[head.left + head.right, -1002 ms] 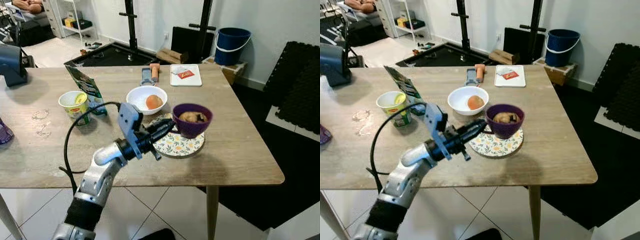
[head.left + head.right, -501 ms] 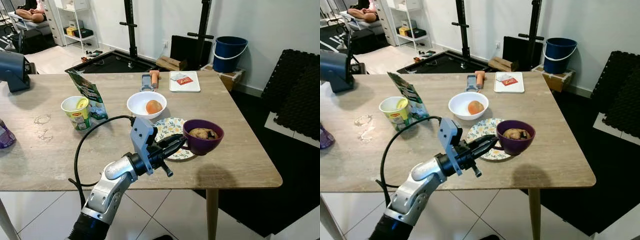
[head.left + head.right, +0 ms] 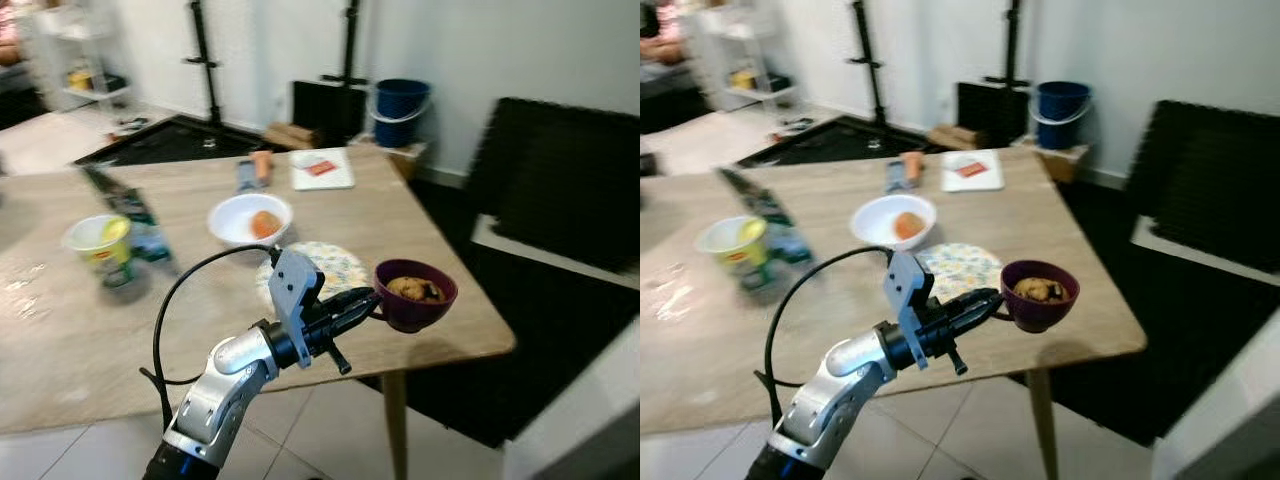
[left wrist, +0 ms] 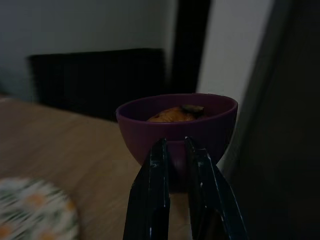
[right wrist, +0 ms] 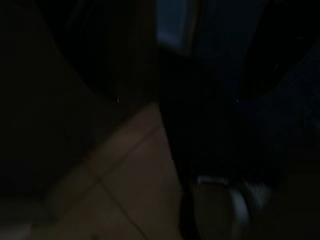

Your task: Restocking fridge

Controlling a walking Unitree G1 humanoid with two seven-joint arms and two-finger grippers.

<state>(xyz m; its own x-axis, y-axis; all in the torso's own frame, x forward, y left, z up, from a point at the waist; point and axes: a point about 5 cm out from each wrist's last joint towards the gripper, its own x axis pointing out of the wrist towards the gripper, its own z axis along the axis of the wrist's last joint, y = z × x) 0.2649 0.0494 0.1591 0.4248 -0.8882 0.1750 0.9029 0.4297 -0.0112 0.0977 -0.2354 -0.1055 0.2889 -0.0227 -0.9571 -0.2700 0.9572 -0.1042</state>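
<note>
Left tool point(image 3: 372, 301) pinches our purple bowl point(image 3: 415, 295) by its handle, held over the bench near its right corner, clear of the plate point(image 3: 335, 265).

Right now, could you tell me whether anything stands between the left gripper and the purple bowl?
Nothing does: the left gripper is already shut on the handle of the purple bowl, which it holds above the table's corner.
</note>
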